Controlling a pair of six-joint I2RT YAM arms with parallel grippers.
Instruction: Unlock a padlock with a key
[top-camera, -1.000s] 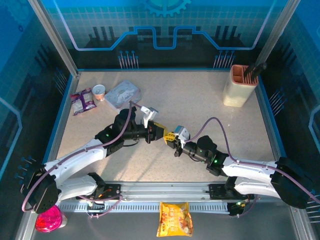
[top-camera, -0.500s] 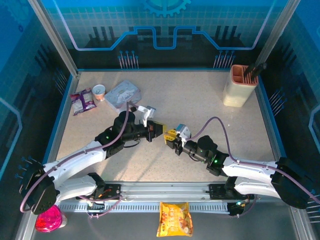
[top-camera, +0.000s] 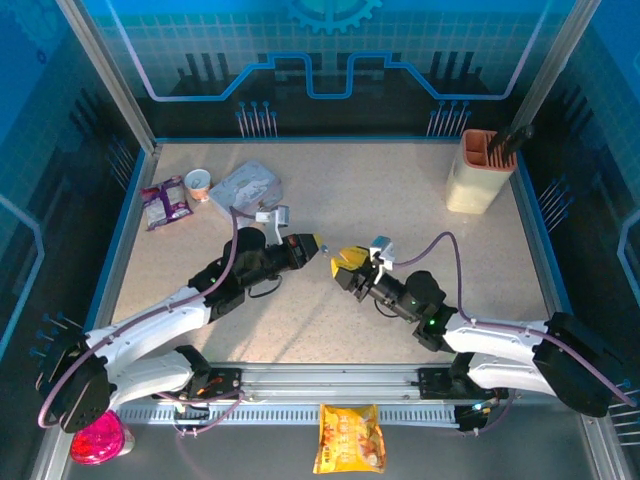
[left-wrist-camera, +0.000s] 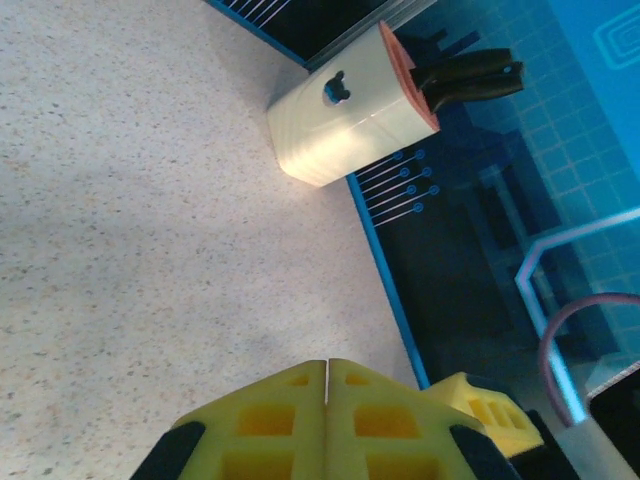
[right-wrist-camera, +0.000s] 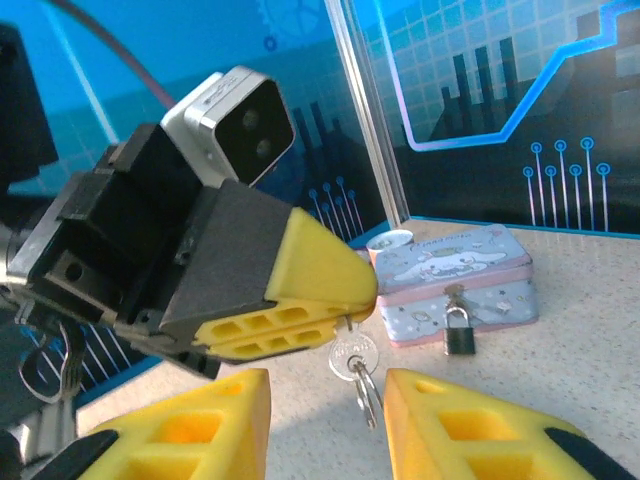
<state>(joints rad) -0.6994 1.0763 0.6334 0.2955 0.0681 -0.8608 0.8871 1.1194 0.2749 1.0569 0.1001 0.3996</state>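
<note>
My left gripper (right-wrist-camera: 335, 292) is clenched, its yellow fingers (left-wrist-camera: 265, 420) pressed flat together in the left wrist view. A small silver key (right-wrist-camera: 352, 354) hangs on a ring from their tip. I think its blade is pinched between them, though the tips hide it. My right gripper (right-wrist-camera: 327, 395) is released, its two fingers standing apart with nothing between them. It faces the left one, close to it, above the middle of the tabletop (top-camera: 400, 200). The padlock (right-wrist-camera: 459, 337) hangs by its shackle at the front of the pale blue tin (right-wrist-camera: 480, 262). The tin lies near the tabletop's far left corner, well apart from both grippers. A white holder (top-camera: 474, 180) stands at the far right corner.
</note>
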